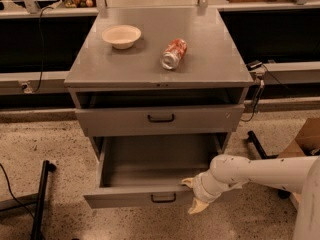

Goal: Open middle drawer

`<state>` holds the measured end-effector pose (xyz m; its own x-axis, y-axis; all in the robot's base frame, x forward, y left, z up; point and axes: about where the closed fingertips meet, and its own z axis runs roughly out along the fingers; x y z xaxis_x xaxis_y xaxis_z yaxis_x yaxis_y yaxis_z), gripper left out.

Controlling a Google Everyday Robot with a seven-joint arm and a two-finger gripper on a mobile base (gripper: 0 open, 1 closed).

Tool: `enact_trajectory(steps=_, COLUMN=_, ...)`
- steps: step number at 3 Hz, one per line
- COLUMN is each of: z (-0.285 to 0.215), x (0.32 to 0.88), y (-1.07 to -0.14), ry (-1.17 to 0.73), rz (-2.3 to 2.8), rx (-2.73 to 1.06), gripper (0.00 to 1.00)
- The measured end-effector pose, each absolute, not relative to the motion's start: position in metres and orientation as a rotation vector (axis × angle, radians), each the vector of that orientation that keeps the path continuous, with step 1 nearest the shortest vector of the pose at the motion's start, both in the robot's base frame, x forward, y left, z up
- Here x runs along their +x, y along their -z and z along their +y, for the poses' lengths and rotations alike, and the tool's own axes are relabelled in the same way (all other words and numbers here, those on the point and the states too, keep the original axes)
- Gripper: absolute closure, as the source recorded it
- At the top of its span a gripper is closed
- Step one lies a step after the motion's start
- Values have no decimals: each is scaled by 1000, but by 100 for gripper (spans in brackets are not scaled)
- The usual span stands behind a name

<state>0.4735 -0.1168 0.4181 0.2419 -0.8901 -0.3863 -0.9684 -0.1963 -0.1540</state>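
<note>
The middle drawer [150,160] of the grey cabinet is pulled far out and shows a plain grey inside. Its small black bar handle [163,198] sits at the centre of the front. My gripper [193,195], on a white arm reaching in from the right, is on the right half of the drawer front, just right of the handle. It is open. One cream fingertip [187,182] lies over the front's top edge and the other fingertip [197,207] hangs before the front. It holds nothing.
The drawer above [161,118] is closed. On the cabinet top [210,64] stand a cream bowl [121,35] and a soda can [173,53] lying on its side. A black stand leg [40,199] lies on the floor at left and a cardboard box [306,136] at right.
</note>
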Motion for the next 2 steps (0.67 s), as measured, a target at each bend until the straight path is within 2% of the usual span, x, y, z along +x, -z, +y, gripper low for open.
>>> enact_trajectory(steps=1, z=-114, x=468, y=-426, ry=-305, rz=1704, rx=-2175, gripper=64)
enact_trajectory(steps=2, z=-110, x=464, y=-436, ry=-325, rz=1687, rx=-2186, gripper=69)
